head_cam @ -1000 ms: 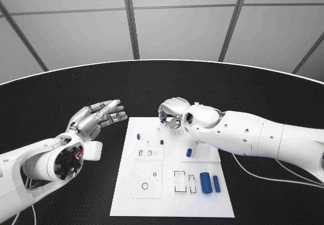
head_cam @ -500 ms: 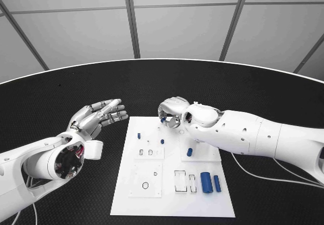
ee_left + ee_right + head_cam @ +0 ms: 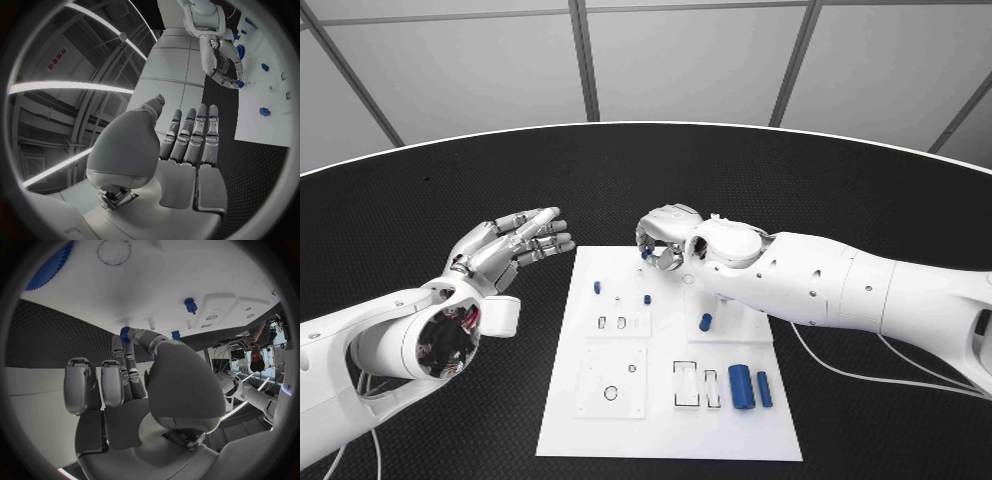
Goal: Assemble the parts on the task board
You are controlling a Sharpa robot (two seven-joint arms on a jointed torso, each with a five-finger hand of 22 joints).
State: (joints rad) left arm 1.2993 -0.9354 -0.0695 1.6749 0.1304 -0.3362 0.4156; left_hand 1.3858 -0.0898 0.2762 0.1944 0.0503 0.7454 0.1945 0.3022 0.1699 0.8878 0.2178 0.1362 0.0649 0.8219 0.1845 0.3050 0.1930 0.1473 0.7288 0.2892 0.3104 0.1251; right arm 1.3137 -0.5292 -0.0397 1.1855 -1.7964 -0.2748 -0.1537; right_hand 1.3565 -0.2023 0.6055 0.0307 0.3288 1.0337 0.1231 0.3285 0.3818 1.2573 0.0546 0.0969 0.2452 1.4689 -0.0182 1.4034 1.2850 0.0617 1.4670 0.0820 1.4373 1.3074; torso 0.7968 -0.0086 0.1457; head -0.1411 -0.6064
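1. Little has moved since the earlier frames: the left hand [image 3: 514,246] has held still to the left of the task board [image 3: 672,440], and the right hand [image 3: 668,240] stays at the board's far edge.
2. That white board lies flat in the middle of the black table [image 3: 430,200], its long axis running away from the robot.
3. Two large blue cylinders [image 3: 741,387] lie side by side near the board's near right corner, their long axes along the board's length, just beside two rectangular slots [image 3: 684,385].
4. One small blue part [image 3: 705,323] lies near the board's middle, tilted a little off the long axis; two smaller blue pegs [image 3: 596,289] stand upright toward the far left.
5. Bare black table lies open on every side of the board, widest to the left and beyond the far edge; the right arm crosses over the board's far right corner.
6. In the left wrist view the left hand [image 3: 187,145] is spread flat, fingers straight and together, holding nothing and hovering over the table left of the board.
7. In the right wrist view the right hand [image 3: 134,375] pinches a small blue toothed part [image 3: 125,334] at its fingertips, held just over the board's far edge; the other fingers curl loosely.
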